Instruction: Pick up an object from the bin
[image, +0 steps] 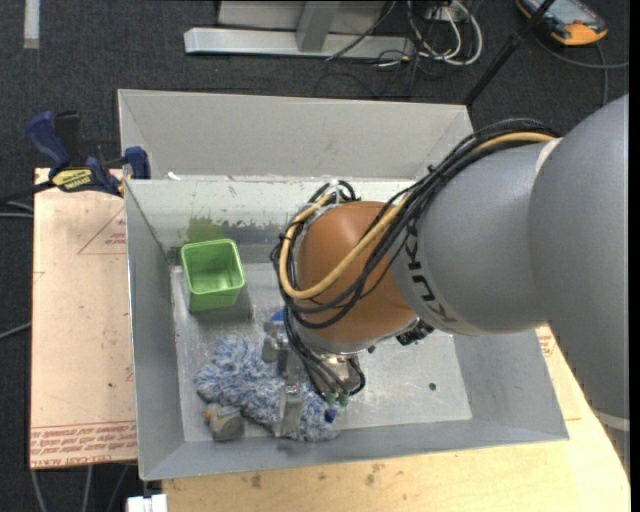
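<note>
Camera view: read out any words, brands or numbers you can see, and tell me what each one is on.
"KUK": black letters running along the grey arm; the rest of the word is hidden by the cables.
No readable text on the green cup, the blue-and-white cloth or the bin.

I am watching from my remote station as a dark speckled carpet (60, 90) is stretching across the left side and top of the scene. Along the top edge a pale grey metal stand base (290, 38) is lying flat on it, with a tangle of black and white cables (440, 35) trailing just beside. An orange-and-black device (568, 20) is sitting in the upper right corner, a thin black rod (497, 62) slanting below it. Soft, even light is covering the floor.
</note>
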